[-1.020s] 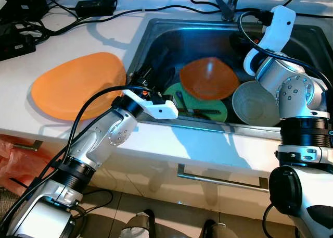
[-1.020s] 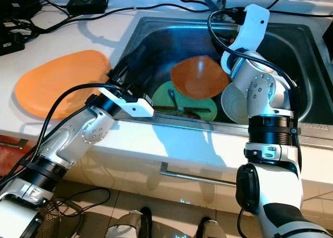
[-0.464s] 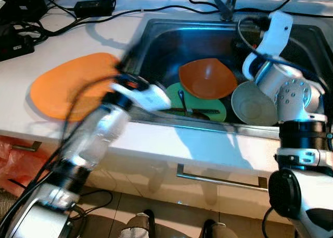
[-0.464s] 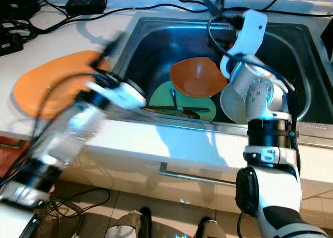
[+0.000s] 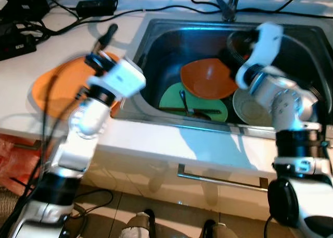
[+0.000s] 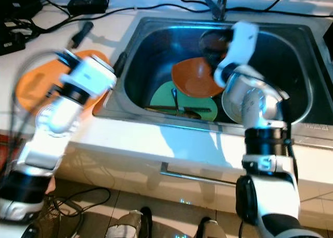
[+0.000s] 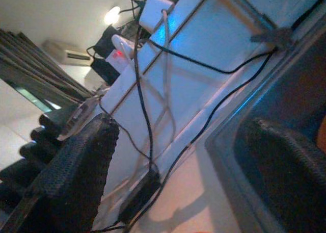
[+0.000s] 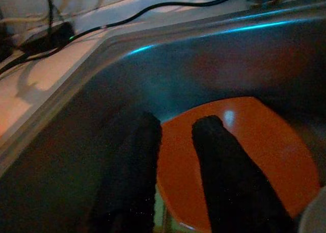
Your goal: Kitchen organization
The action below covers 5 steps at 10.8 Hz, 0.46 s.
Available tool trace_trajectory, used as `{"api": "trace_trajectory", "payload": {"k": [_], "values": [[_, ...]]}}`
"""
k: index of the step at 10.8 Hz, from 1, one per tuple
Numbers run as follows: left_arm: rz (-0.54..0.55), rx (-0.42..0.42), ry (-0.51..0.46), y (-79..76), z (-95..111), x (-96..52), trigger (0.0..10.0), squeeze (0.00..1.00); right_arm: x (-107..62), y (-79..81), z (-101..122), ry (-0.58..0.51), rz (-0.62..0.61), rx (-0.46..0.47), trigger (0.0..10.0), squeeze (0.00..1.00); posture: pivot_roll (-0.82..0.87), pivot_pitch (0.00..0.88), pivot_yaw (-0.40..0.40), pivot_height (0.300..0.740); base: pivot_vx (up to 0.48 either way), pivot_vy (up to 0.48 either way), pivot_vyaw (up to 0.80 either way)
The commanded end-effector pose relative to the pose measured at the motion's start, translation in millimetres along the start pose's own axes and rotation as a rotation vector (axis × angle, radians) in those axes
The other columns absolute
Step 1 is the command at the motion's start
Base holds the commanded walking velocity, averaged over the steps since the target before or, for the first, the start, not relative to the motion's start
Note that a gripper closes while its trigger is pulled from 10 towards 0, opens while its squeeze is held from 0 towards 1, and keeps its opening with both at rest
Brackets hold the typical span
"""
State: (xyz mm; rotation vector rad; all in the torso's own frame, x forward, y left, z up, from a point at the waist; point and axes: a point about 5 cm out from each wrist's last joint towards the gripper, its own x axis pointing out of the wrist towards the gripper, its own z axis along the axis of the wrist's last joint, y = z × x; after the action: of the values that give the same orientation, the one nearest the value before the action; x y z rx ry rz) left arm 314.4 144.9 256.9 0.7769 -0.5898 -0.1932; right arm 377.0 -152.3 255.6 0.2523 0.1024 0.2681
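Left arm bent up over the white counter [image 5: 171, 144], left of the sink [image 5: 156, 35], blurry. Left gripper [image 7: 178, 161] with its two black fingers [image 7: 76, 177] spread wide apart, holding nothing, pointing toward the far wall and the black cables [image 5: 135, 10]. Big orange plate [image 5: 52, 87] flat on the counter, under that arm.

Right arm bent over the sink, reaching down inside. Right gripper [image 8: 175, 161] low above the orange bowl [image 5: 208, 77], fingers a little apart, with nothing between them. Green plate [image 5: 174, 100] under the bowl, with dark utensils [image 5: 190, 110] lying on it. Pale bowl [image 5: 250, 105] on the right, just beside the orange bowl.
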Motion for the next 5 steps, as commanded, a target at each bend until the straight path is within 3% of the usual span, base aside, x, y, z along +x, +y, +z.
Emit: {"api": "trace_trajectory", "payload": {"k": [1, 2, 4, 5], "values": [[-0.01, -0.015, 0.019, 3.3, -2.1, -4.7, 10.0, 1.0, -2.2, 4.3, 1.3, -0.006, 0.024, -0.021, 10.0, 1.0, 0.14, 0.172, 0.077, 0.74, 0.0, 0.0, 0.0], [-0.05, -0.015, 0.023, 2.8, -1.3, -17.0, 10.0, 1.0, -3.5, 9.1, -0.8, 0.0, 0.064, -0.047, 10.0, 1.0, 0.14, 0.171, 0.079, 0.74, 0.0, 0.0, 0.0], [-0.12, -0.003, 0.119, -0.4, -9.8, -58.9, 10.0, 1.0, -6.4, 11.9, -3.5, 0.005, 0.107, -0.089, 10.0, 0.99, 0.15, 0.171, 0.085, 0.74, 0.0, 0.0, 0.0], [-0.136, -0.003, 0.131, -1.6, -8.5, -68.4, 10.0, 1.0, -6.4, 10.7, -3.5, 0.005, 0.104, -0.093, 10.0, 0.99, 0.15, 0.171, 0.083, 0.74, 0.0, 0.0, 0.0]]}}
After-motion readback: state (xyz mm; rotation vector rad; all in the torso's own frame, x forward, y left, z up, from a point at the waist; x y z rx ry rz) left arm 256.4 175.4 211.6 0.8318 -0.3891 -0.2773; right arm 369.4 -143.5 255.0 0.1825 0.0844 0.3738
